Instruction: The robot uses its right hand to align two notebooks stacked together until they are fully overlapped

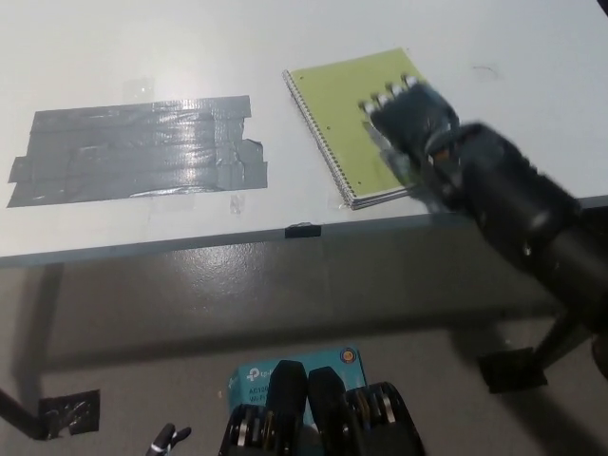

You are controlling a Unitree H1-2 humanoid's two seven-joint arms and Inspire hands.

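A: So which step is in hand?

B: Lifting the right hand off the stack, I'd judge. The right hand (410, 116) is raised above the green cover of the notebooks (356, 119), fingers stretched out side by side, gripping nothing. It is motion-blurred, so finer detail is lost.

A: Where is the stack?

B: On the white bench (285, 38), near its front edge, well right of the grey tape patch (138, 150). Paler page edges peek out along the near short end, so the overlap looks close but perhaps unfinished.

A: And its lie?

B: The long axis runs from the far corner toward the near edge, tilted rightward as it comes closer; the spiral binding (318, 128) faces the tape.

A: Next move?

B: Probably drawing the right hand away, leaving the stack as it is.

A: The left hand (163, 440)?

B: Barely visible at the bottom; I cannot tell its state.
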